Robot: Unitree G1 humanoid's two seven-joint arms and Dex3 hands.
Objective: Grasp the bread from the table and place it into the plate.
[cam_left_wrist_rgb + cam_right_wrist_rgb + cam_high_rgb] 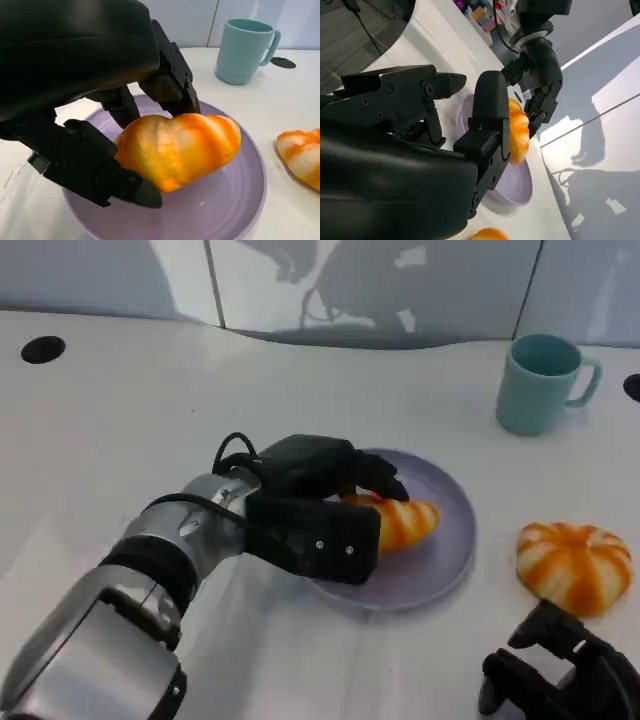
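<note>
An orange-striped bread (410, 522) lies low over the lilac plate (440, 570) at the table's middle, and I cannot tell whether it touches the plate. My left hand (315, 500) is opening around it from the left. In the left wrist view the fingers (170, 85) wrap the bread (180, 150) from both sides above the plate (225, 210). My right hand (560, 670) sits at the near right edge, holding nothing. The right wrist view shows its fingers (420, 125) nearly closed, with the left hand (540, 75), bread (519, 130) and plate (515, 185) beyond.
A second round striped bun (575, 565) lies on the table right of the plate, just beyond my right hand. A teal mug (540, 383) stands at the back right. A dark hole (42, 349) marks the table's far left.
</note>
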